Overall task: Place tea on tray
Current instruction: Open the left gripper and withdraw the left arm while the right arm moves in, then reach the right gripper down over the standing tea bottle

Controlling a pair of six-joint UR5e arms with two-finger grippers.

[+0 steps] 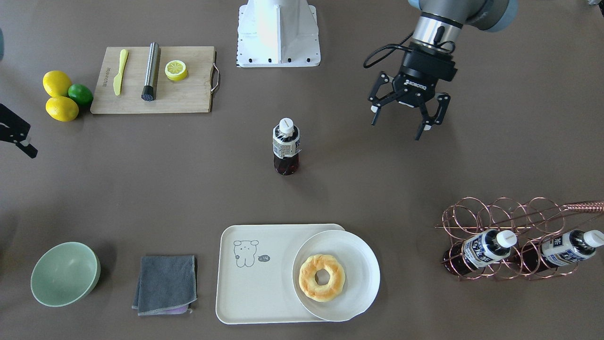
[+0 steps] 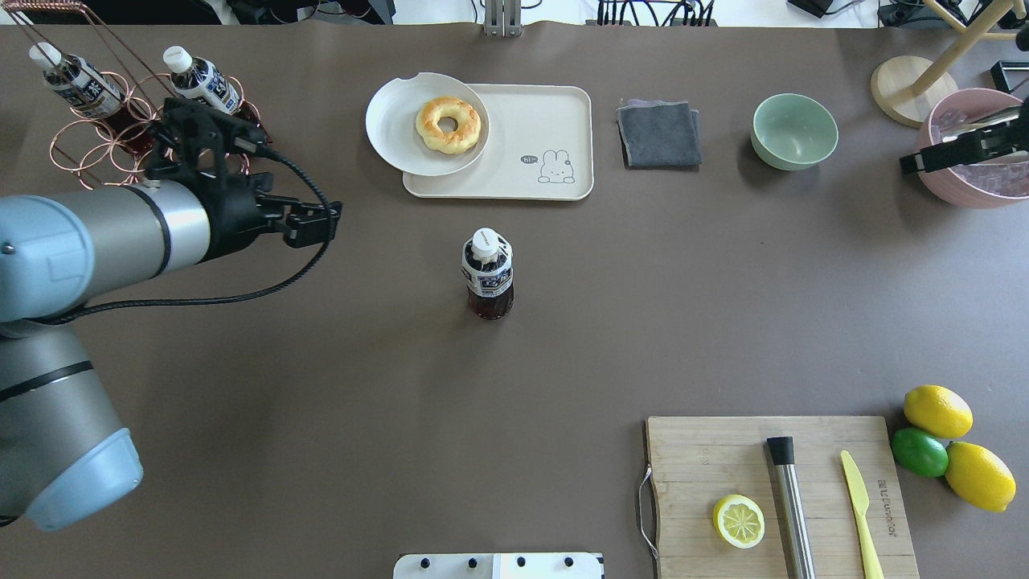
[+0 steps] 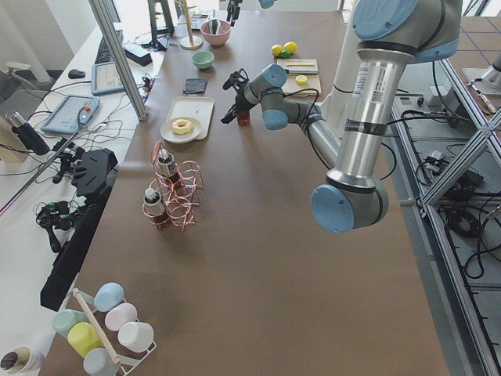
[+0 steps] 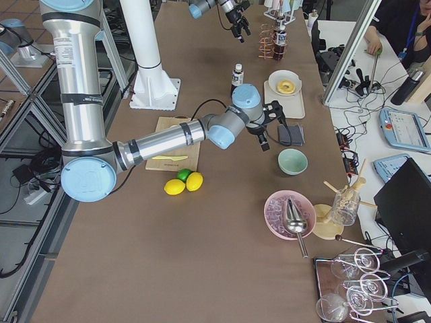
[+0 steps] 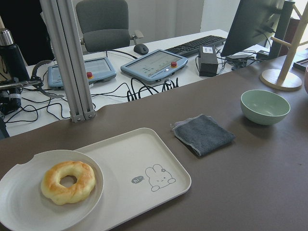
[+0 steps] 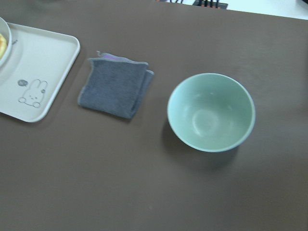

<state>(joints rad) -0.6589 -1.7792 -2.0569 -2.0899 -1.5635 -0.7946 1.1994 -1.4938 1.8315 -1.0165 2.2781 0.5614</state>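
The tea bottle (image 1: 286, 146) stands upright alone mid-table, with a white cap and dark liquid; it also shows in the overhead view (image 2: 488, 273). The cream tray (image 1: 255, 283) with the rabbit drawing lies beyond it (image 2: 555, 121) and in the left wrist view (image 5: 130, 159). My left gripper (image 1: 406, 120) is open and empty, hovering well to the bottle's side (image 2: 273, 181). My right gripper (image 1: 16, 137) is far off at the table's other end (image 2: 965, 149); its fingers look spread and empty.
A round plate (image 1: 358, 269) with a doughnut (image 1: 322, 277) covers one end of the tray. Two alike bottles lie in a copper wire rack (image 1: 519, 236). Also here are a grey cloth (image 1: 165, 283), a green bowl (image 1: 65, 274), a cutting board (image 1: 155, 80) and lemons (image 1: 59, 94).
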